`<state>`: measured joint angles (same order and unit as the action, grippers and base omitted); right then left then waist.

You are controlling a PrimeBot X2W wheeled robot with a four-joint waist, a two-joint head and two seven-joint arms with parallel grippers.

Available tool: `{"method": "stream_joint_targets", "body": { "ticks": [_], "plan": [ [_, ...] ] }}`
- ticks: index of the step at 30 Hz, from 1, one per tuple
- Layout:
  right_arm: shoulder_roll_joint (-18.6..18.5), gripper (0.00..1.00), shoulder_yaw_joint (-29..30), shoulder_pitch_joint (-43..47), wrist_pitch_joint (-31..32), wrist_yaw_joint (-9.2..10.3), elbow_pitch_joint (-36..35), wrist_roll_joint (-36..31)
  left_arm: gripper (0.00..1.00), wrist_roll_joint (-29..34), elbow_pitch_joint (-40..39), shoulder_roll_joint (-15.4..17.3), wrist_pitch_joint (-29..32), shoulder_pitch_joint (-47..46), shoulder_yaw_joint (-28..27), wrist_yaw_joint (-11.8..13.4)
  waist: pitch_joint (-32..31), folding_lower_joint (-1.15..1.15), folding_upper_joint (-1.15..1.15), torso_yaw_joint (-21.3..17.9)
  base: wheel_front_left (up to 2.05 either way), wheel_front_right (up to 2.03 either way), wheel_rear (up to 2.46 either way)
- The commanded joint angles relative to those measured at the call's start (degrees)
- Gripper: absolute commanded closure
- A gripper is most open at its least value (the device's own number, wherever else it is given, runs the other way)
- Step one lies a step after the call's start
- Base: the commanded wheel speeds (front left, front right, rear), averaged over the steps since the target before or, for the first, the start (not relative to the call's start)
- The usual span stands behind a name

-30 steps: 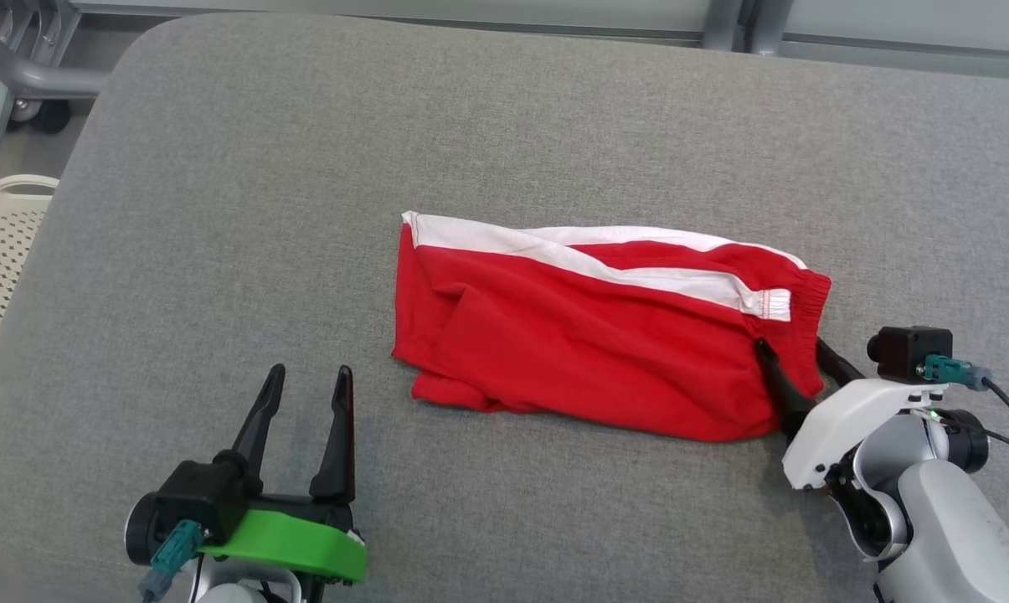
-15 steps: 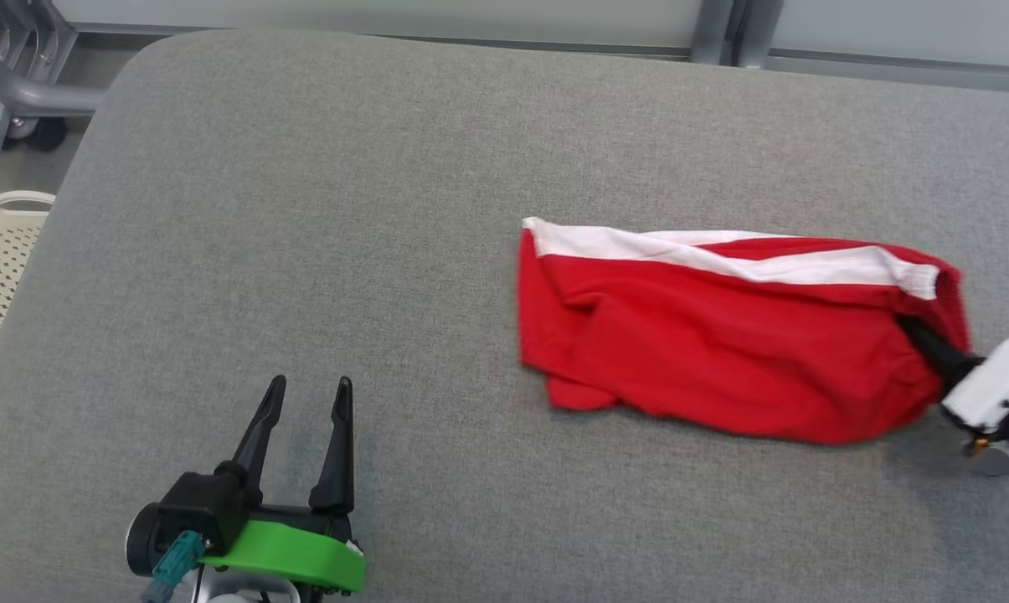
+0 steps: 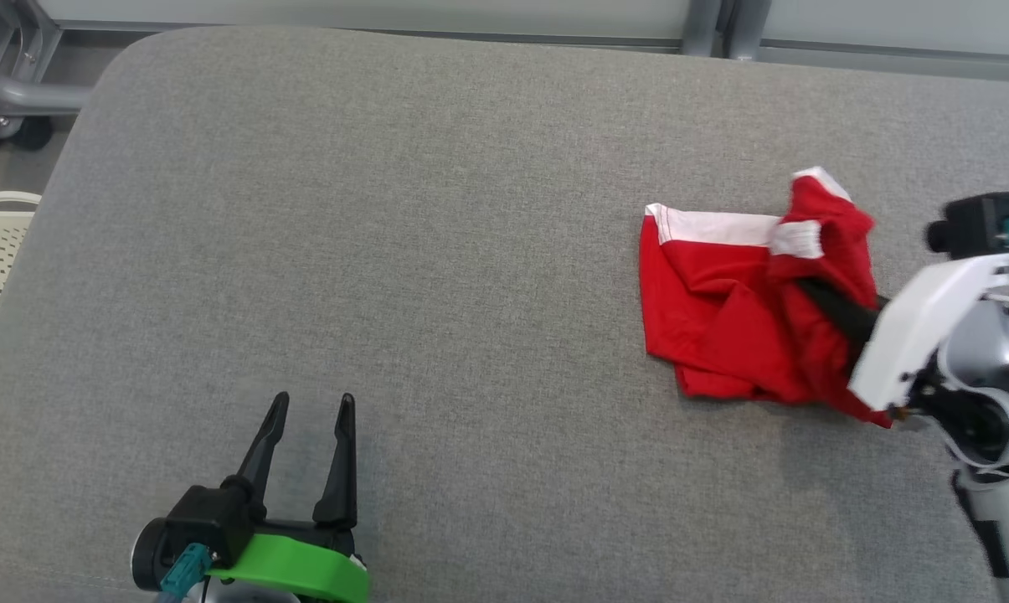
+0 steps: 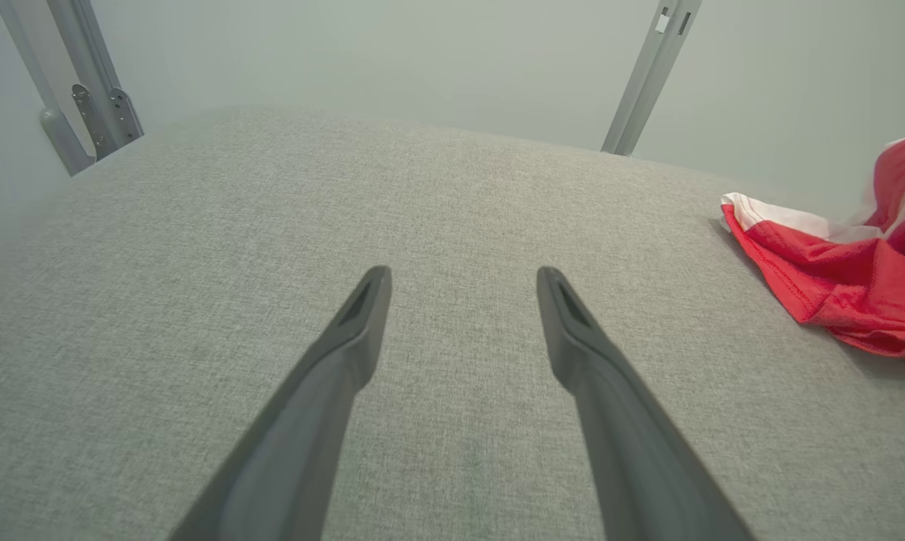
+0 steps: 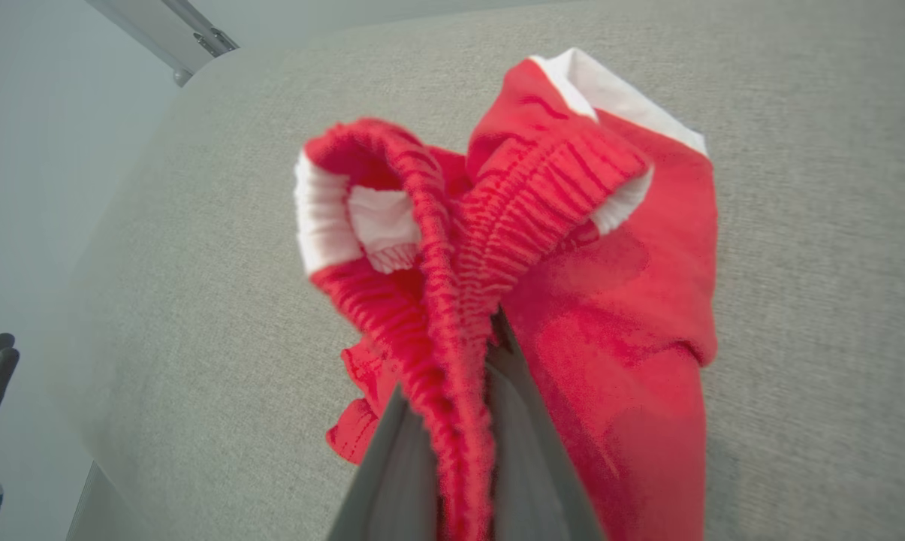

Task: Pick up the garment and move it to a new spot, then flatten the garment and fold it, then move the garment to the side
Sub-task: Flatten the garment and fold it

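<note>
Our right gripper (image 3: 814, 295) pinches the stretchy edge of the soft red-and-white cloth garment (image 3: 722, 327) between its jaws. Our left gripper (image 3: 313, 404) has its jaws spread wide.

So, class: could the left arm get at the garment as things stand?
Probably, with a long stretch: only bare grey surface lies between the open left fingers and the garment, nothing blocking. The right fingers grip its waistband.
</note>
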<state>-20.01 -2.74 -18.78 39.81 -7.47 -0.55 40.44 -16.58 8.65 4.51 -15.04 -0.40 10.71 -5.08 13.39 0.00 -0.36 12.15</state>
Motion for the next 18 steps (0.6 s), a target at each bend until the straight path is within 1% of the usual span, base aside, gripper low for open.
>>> {"method": "stream_joint_targets", "body": {
  "ticks": [1, 3, 5, 6, 7, 8, 9, 12, 15, 18],
  "plan": [
    [1.9, 1.00, -1.6, -1.7, 0.0, -0.03, 0.6, -2.3, 0.00, 0.5, 0.1, -0.2, -0.1, 0.3, -0.1, -0.5, 0.5, 0.00, 0.36, -0.2, 0.00, 0.00, 0.00],
    [5.3, 1.00, -3.9, -3.3, -0.6, -0.03, 2.8, -5.5, 0.00, 0.9, 0.2, -0.5, -0.1, -0.2, 0.1, -0.6, 0.8, 0.00, 0.36, 0.0, 0.00, 0.00, 0.00],
    [8.0, 1.00, -5.5, -5.1, -1.6, -0.03, 5.2, -8.3, 0.00, 1.0, 0.1, -0.7, -0.1, -0.7, 0.3, -0.9, 1.2, 0.00, 0.36, 0.4, 0.00, 0.00, 0.00],
    [8.9, 0.97, -6.2, -5.8, -2.2, -0.03, 6.3, -9.5, 0.00, 1.2, 0.1, -0.7, -0.1, -0.9, 0.2, -0.9, 1.4, 0.00, 0.36, 0.5, 0.00, 0.00, 0.00],
    [10.0, 0.72, -6.7, -6.2, -2.9, -0.03, 7.6, -10.7, 0.00, 1.2, 0.2, -0.8, -0.1, -1.1, 0.0, -0.9, 1.5, 0.00, 0.36, 0.6, 0.00, 0.00, 0.00],
    [10.9, 0.07, -7.0, -6.7, -3.8, -0.03, 8.6, -11.8, 0.00, 1.3, 0.3, -0.8, -0.1, -1.1, -0.2, -1.0, 1.5, 0.00, 0.36, 0.7, 0.00, 0.00, 0.00],
    [11.6, 0.00, -7.1, -7.1, -4.6, -0.03, 9.5, -12.6, 0.00, 1.4, 0.4, -0.9, -0.1, -1.1, -0.4, -1.1, 1.5, 0.00, 0.36, 0.8, 0.00, 0.00, 0.00],
    [13.0, 0.00, -8.1, -7.8, -6.8, -0.03, 10.7, -13.9, 0.00, 1.7, 0.5, -1.0, -0.1, -0.8, -0.9, -1.3, 1.4, 0.00, 0.36, 0.8, 0.00, 0.00, 0.00],
    [13.4, 0.00, -8.3, -7.5, -8.0, -0.03, 9.3, -13.3, 0.00, 1.9, 0.6, -1.0, -0.1, -0.2, -1.3, -1.4, 1.1, 0.00, 0.36, 0.7, 0.00, 0.00, 0.00],
    [13.2, 0.00, -8.2, -4.9, -7.6, -0.03, 4.2, -10.5, 0.00, 2.2, 0.4, -0.9, -0.1, 0.9, -2.1, -1.4, 0.7, 0.00, 0.36, 0.2, 0.00, 0.00, 0.00]
  ]
}}
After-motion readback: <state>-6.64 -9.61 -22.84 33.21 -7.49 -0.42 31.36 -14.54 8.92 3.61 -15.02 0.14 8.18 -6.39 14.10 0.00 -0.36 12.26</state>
